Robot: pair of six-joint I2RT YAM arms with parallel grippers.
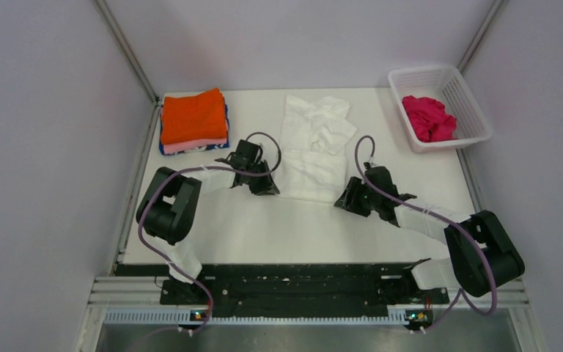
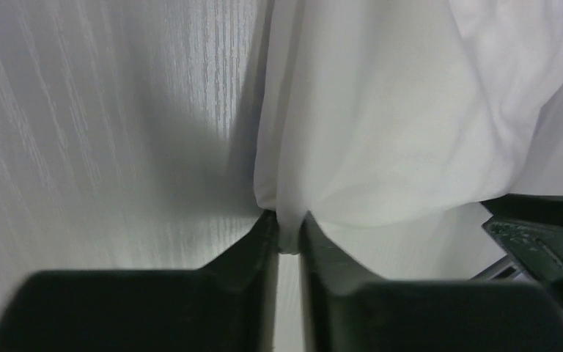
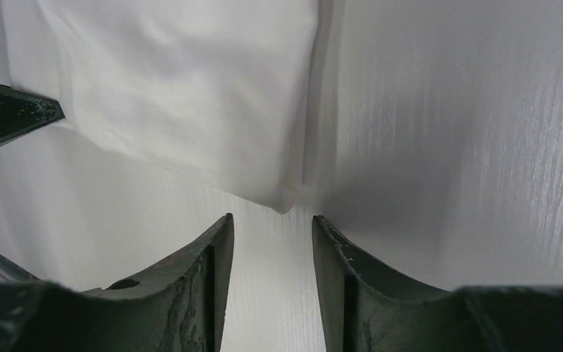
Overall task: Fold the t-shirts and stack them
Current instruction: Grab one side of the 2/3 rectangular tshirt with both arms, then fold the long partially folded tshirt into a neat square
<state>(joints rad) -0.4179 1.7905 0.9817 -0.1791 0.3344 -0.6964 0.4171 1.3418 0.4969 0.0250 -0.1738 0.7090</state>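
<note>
a white t-shirt [image 1: 315,150] lies rumpled on the worktop [image 1: 264,235]. left jaws are pinched shut on its near left corner; right jaws stand apart, just short of its near right corner.

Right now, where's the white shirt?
In the top view, the white shirt lies mid-table between the folded stack and the basket, left claw pinching its near corner.

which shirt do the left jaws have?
The white t-shirt spread mid-table: the left jaws are shut on its near corner. The orange t-shirt tops the far-left stack; the magenta t-shirt sits in the basket.
</note>
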